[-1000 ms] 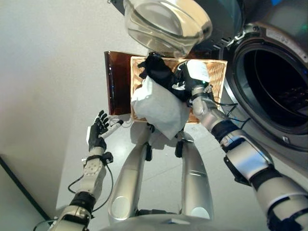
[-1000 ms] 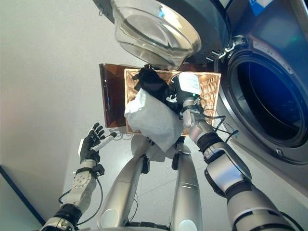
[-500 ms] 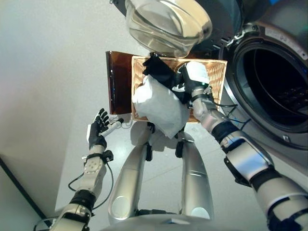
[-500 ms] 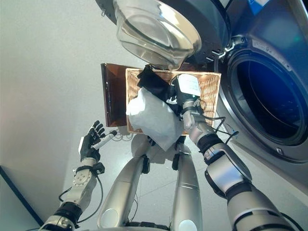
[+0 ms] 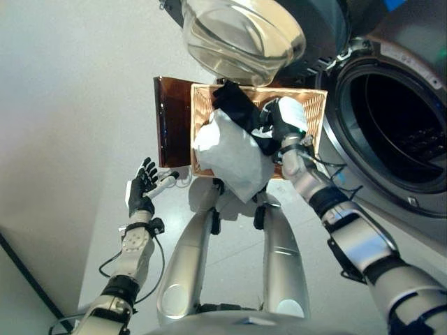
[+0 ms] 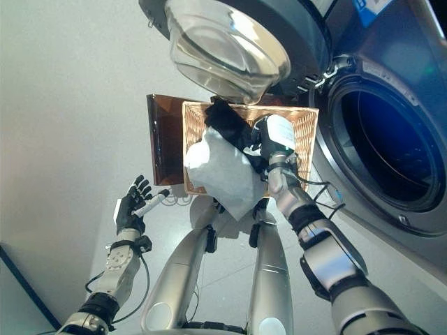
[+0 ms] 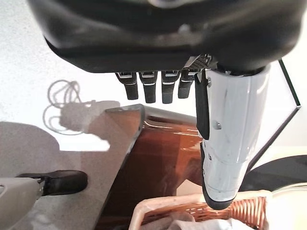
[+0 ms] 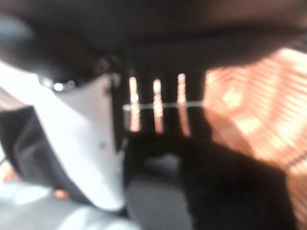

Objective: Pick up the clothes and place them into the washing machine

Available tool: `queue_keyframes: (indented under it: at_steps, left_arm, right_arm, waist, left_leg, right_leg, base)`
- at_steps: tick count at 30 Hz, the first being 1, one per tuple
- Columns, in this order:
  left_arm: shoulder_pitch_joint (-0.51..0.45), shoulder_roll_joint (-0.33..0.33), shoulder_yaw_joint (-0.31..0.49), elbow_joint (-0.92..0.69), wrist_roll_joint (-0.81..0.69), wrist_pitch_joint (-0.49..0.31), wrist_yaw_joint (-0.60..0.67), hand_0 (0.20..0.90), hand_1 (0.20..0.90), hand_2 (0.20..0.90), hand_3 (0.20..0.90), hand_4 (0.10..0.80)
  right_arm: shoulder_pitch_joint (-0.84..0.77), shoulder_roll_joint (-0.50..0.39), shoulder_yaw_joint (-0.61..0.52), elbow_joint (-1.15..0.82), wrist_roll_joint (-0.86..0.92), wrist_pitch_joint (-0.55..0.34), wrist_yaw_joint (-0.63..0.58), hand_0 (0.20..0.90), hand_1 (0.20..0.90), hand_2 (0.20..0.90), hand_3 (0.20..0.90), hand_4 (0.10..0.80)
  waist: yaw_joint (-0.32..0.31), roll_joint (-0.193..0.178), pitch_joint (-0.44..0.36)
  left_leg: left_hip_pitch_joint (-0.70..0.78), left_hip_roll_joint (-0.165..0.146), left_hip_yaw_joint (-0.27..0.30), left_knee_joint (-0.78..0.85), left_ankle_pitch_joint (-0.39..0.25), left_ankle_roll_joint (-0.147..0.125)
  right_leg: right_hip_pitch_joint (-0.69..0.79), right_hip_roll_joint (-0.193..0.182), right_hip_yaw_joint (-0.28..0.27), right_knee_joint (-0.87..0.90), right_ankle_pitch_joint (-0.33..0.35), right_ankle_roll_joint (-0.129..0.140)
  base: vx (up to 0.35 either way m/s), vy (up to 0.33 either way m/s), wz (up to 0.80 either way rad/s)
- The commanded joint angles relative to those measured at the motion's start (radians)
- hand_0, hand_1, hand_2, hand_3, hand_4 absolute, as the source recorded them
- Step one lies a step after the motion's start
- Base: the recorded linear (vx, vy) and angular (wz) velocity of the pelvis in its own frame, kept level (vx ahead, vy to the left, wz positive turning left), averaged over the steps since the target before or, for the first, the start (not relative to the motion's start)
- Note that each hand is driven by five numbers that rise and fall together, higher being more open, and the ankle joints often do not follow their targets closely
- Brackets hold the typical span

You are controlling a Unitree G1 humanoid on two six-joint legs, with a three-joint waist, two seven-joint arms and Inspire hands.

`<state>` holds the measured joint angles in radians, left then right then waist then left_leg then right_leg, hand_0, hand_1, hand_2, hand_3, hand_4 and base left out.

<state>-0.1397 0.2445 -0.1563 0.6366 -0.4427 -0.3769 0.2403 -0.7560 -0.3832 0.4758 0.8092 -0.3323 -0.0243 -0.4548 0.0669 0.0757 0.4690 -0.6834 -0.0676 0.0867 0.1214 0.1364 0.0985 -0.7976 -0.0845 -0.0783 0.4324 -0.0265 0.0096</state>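
Left eye view: the washing machine (image 5: pixel 391 132) fills the right edge, its drum mouth dark and unobstructed; its open glass door (image 5: pixel 241 35) overhangs at top centre, just above the wicker basket (image 5: pixel 314 112); a brown panel (image 5: pixel 171 122) adjoins the basket's left side; bare grey floor (image 5: pixel 63 105) lies open across the left half. The right hand (image 5: pixel 279 122), at centre, is clenched on a black garment (image 5: pixel 237 105) with a white garment (image 5: pixel 234 153) hanging below it, both in the basket.

Right eye view: the left hand (image 6: pixel 130 206), lower left, is released, fingers spread, well apart from the clothes.

Left wrist view: fingers (image 7: pixel 149 88) straight above the panel edge; basket rim at bottom.

Right wrist view: dark cloth against the hand; white cloth beside it.
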Motion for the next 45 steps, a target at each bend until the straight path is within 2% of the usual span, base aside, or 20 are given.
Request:
queue_keyframes:
  at_steps: [1,13,17,22,25,26,27,28,30,33,35,37,39,45]
  left_arm:
    - [0.091,0.018,0.057,-0.012,-0.005,-0.046,0.017,0.9,0.9,0.9,0.9,0.8]
    - [0.108,0.009,0.069,0.008,-0.011,-0.049,-0.002,0.9,0.9,0.9,0.9,0.8]
    - [0.113,0.006,0.075,0.024,-0.022,-0.047,-0.007,0.9,0.9,0.9,0.9,0.8]
    - [0.12,0.001,0.078,0.047,-0.043,-0.049,-0.017,0.9,0.9,0.9,0.9,0.8]
    - [0.124,-0.001,0.084,0.049,-0.069,-0.054,-0.029,0.9,0.9,0.9,0.9,0.8]
    - [0.124,-0.001,0.083,0.049,-0.069,-0.054,-0.029,0.9,0.9,0.9,0.9,0.8]
    - [0.127,-0.004,0.087,0.055,-0.08,-0.055,-0.038,0.9,0.9,0.9,0.9,0.8]
    - [0.127,-0.004,0.087,0.055,-0.081,-0.055,-0.038,0.9,0.9,0.9,0.9,0.8]
    - [0.128,-0.011,0.091,0.064,-0.095,-0.056,-0.048,0.9,0.9,0.9,0.9,0.8]
    - [0.13,-0.015,0.09,0.054,-0.103,-0.056,-0.054,0.9,0.9,0.9,0.9,0.8]
    - [0.133,-0.021,0.092,0.05,-0.11,-0.056,-0.063,0.9,0.9,0.9,0.9,0.8]
    - [0.133,-0.024,0.096,0.055,-0.114,-0.055,-0.065,0.9,0.9,0.9,0.9,0.8]
    - [0.135,-0.03,0.098,0.062,-0.129,-0.056,-0.074,0.9,0.9,0.9,0.9,0.8]
    - [0.147,-0.044,0.1,0.055,-0.162,-0.058,-0.088,0.9,0.9,0.9,0.9,0.8]
  right_arm:
    - [0.102,-0.015,-0.054,-0.125,0.079,-0.105,-0.012,0.2,0.2,0.2,0.2,0.3]
    - [0.242,-0.049,-0.138,-0.225,0.169,-0.159,0.023,0.2,0.2,0.2,0.2,0.3]
    - [0.3,-0.042,-0.175,-0.272,0.253,-0.194,0.047,0.2,0.2,0.2,0.2,0.3]
    - [0.388,-0.015,-0.251,-0.325,0.45,-0.266,0.094,0.2,0.2,0.2,0.2,0.3]
    - [0.454,0.018,-0.312,-0.353,0.645,-0.328,0.152,0.2,0.2,0.2,0.2,0.3]
    - [0.455,0.018,-0.313,-0.353,0.646,-0.328,0.153,0.2,0.2,0.2,0.2,0.3]
    - [0.487,0.038,-0.346,-0.365,0.756,-0.358,0.196,0.2,0.2,0.2,0.2,0.3]
    - [0.488,0.038,-0.347,-0.365,0.757,-0.358,0.197,0.2,0.2,0.2,0.2,0.3]
    - [0.529,0.069,-0.389,-0.365,0.898,-0.389,0.249,0.2,0.2,0.2,0.2,0.3]
    - [0.545,0.083,-0.409,-0.36,0.973,-0.401,0.279,0.2,0.2,0.2,0.2,0.3]
    - [0.563,0.113,-0.443,-0.348,1.089,-0.419,0.32,0.2,0.2,0.2,0.2,0.3]
    - [0.567,0.119,-0.451,-0.345,1.118,-0.423,0.335,0.2,0.2,0.2,0.2,0.3]
    - [0.574,0.154,-0.484,-0.327,1.236,-0.436,0.379,0.2,0.2,0.2,0.2,0.3]
    - [0.571,0.208,-0.547,-0.281,1.446,-0.457,0.451,0.2,0.2,0.2,0.2,0.3]
  waist:
    - [-0.002,-0.021,-0.111]
    - [-0.012,-0.037,-0.146]
    - [-0.019,-0.043,-0.156]
    - [-0.028,-0.047,-0.169]
    - [-0.036,-0.047,-0.183]
    - [-0.036,-0.047,-0.183]
    - [-0.04,-0.046,-0.187]
    - [-0.04,-0.046,-0.187]
    - [-0.047,-0.045,-0.192]
    - [-0.051,-0.043,-0.194]
    - [-0.057,-0.039,-0.198]
    - [-0.058,-0.04,-0.199]
    - [-0.062,-0.035,-0.206]
    - [-0.066,-0.021,-0.209]
  left_leg:
    - [-0.047,-0.004,0.036,0.041,-0.084,-0.066]
    - [0.015,-0.001,0.028,0.011,-0.082,-0.067]
    - [0.032,0.0,0.027,0.007,-0.084,-0.066]
    - [0.057,0.001,0.029,0.0,-0.085,-0.066]
    - [0.08,0.001,0.03,-0.012,-0.085,-0.068]
    - [0.08,0.001,0.03,-0.012,-0.085,-0.068]
    - [0.091,0.0,0.03,-0.015,-0.086,-0.068]
    - [0.092,0.0,0.03,-0.016,-0.086,-0.068]
    - [0.105,-0.001,0.031,-0.017,-0.09,-0.068]
    - [0.112,-0.001,0.031,-0.018,-0.091,-0.068]
    - [0.12,-0.002,0.034,-0.021,-0.094,-0.069]
    - [0.108,0.0,0.042,-0.021,-0.074,-0.064]
    - [0.113,-0.001,0.043,-0.024,-0.076,-0.064]
    - [0.117,-0.002,0.045,-0.026,-0.077,-0.066]
  right_leg:
    - [0.008,-0.001,-0.004,-0.135,0.091,0.037]
    - [0.066,0.004,-0.006,-0.162,0.081,0.038]
    - [0.082,0.005,-0.006,-0.164,0.078,0.038]
    - [0.106,0.004,-0.005,-0.169,0.073,0.039]
    - [0.125,0.005,-0.004,-0.175,0.069,0.041]
    - [0.125,0.006,-0.004,-0.175,0.069,0.041]
    - [0.137,0.006,-0.002,-0.178,0.067,0.041]
    - [0.137,0.006,-0.002,-0.178,0.067,0.041]
    - [0.151,0.006,0.001,-0.183,0.066,0.041]
    - [0.158,0.006,0.001,-0.185,0.064,0.041]
    - [0.164,0.008,0.004,-0.186,0.061,0.041]
    - [0.154,0.008,0.001,-0.192,0.082,0.034]
    - [0.159,0.009,0.002,-0.194,0.08,0.034]
    - [0.161,0.011,0.007,-0.196,0.076,0.032]
  base:
    - [0.04,-0.028,-0.02]
    - [0.017,-0.014,0.0]
    - [0.026,-0.018,-0.01]
    - [0.027,-0.009,-0.03]
    - [0.044,-0.013,-0.02]
    - [0.046,-0.004,-0.03]
    - [0.0,0.0,0.0]
    - [0.039,-0.002,-0.05]
    - [0.04,0.001,-0.07]
    - [0.013,0.0,-0.02]
    - [-0.02,-0.003,-0.04]
    - [-0.061,0.001,-0.05]
    - [0.025,-0.002,-0.05]
    - [0.007,0.001,-0.03]
